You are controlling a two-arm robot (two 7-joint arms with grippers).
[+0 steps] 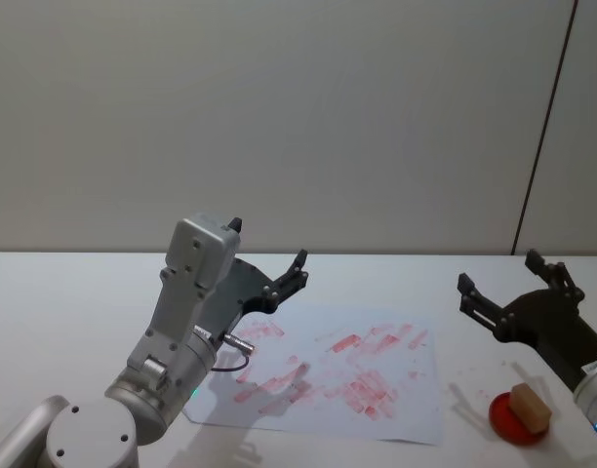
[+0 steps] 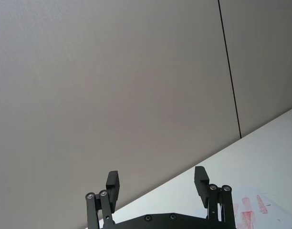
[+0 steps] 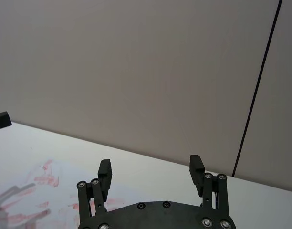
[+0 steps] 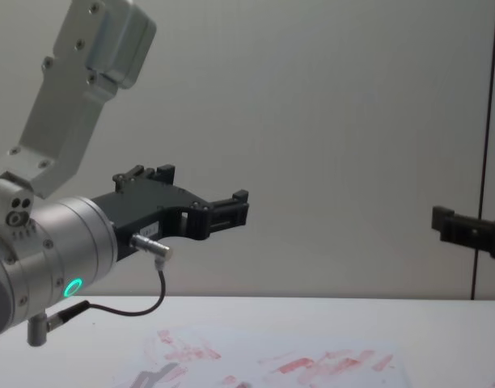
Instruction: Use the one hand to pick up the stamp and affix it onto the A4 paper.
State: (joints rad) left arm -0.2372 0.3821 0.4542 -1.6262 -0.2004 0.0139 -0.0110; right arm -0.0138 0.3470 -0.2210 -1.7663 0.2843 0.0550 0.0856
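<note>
The stamp [image 1: 530, 408], a light-brown block, rests on a round red ink pad [image 1: 514, 423] at the table's front right. My right gripper [image 1: 503, 275] [image 3: 151, 168], on the arm with the blue ring, hovers open and empty above the table, behind and above the stamp. The A4 paper [image 1: 377, 405] [image 4: 272, 368] [image 3: 46, 179], white with red smeared prints, lies flat in the middle. Above the paper's left side, my left gripper [image 1: 269, 249] [image 2: 157, 183] [image 4: 195, 190], with a green ring, is raised and open, holding nothing.
The white table [image 1: 64, 292] runs to a plain grey wall. My left arm's silver body [image 1: 181, 331] stands over the paper's near left corner, with a black cable [image 4: 142, 307] hanging under it. A faint red mark lies between paper and ink pad.
</note>
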